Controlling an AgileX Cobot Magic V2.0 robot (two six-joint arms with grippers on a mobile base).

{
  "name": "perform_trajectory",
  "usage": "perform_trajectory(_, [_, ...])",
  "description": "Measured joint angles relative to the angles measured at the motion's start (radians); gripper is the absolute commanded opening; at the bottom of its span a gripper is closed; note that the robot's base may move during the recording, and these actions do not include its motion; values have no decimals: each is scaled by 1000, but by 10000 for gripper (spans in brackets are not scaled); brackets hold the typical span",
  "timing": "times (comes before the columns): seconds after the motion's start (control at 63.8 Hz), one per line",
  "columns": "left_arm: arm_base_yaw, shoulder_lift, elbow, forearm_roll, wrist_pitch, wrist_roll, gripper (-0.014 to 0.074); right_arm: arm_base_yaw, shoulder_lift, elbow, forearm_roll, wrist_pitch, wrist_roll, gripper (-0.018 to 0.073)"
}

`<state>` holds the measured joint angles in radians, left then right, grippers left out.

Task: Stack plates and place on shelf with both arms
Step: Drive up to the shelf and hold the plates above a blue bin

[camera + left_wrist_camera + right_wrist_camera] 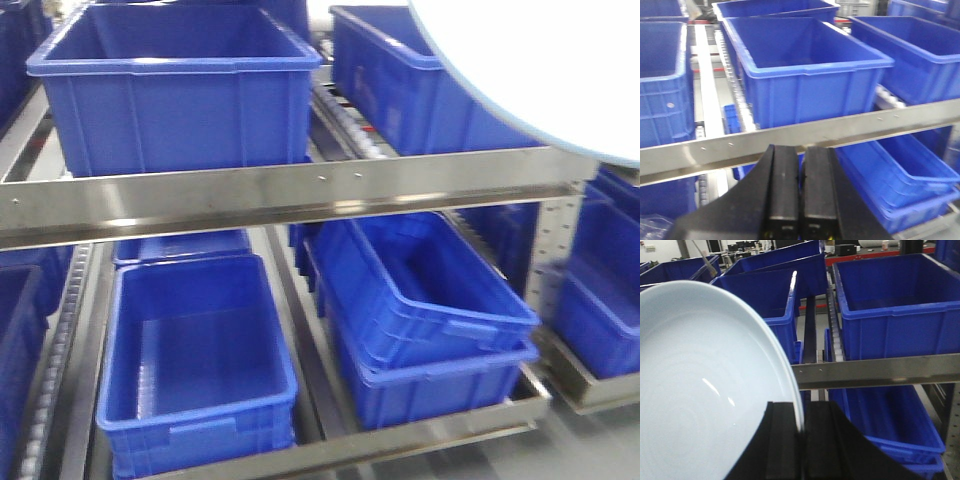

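Note:
In the right wrist view my right gripper [801, 415] is shut on the rim of the pale blue-white plates [705, 375], held on edge and filling the left half of the view. I cannot tell whether one or two plates are in the grip. The plates also show at the top right of the front view [550, 70], above the shelf's steel front rail [280, 195]. The rail runs across the left wrist view [790, 137] and the right wrist view [875, 372]. My left gripper [801, 165] is shut and empty, just below the rail.
Blue plastic crates stand on the upper tier [175, 85] [410, 85] and lower tier [195, 365] [425, 310]. A perforated steel upright [550, 250] stands at the right. More crates stand behind [800, 65] [890, 300].

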<state>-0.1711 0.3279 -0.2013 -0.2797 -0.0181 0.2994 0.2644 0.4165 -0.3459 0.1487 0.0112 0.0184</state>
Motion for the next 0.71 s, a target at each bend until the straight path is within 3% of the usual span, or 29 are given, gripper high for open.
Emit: perform_trajectory(0.706, [0, 0, 0, 0, 0, 0, 80, 0, 0, 0, 0, 0, 0, 48])
